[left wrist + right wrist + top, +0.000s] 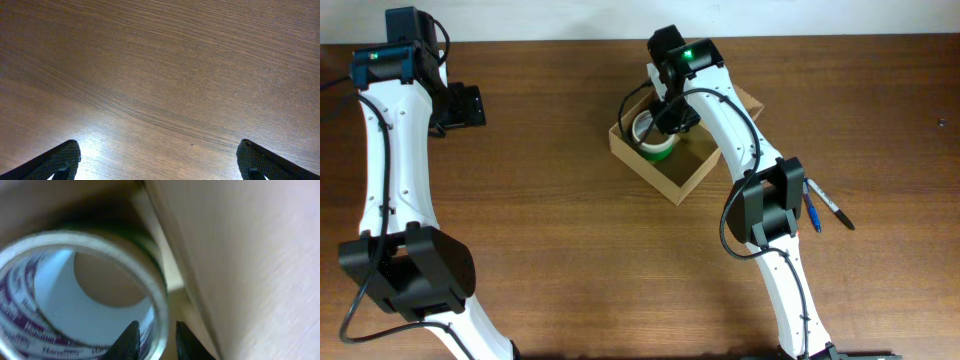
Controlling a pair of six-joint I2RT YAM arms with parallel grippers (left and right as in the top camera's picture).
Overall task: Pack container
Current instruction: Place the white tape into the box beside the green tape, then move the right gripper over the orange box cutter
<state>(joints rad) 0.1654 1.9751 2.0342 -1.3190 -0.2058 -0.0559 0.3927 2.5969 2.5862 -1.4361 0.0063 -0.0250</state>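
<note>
**Dropping the tape roll off without dragging it**

The right gripper [157, 341] is down inside the container [642, 168], mid-table, straddling the tape roll [30, 325] wall. I can't tell if it's pinching or loose. I'd open fully, then lift straight up. The left gripper [160, 160] is spread wide, well off to the side.

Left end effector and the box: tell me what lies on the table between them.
Nothing. The overhead view shows only bare table between the left end effector and the box.
</note>
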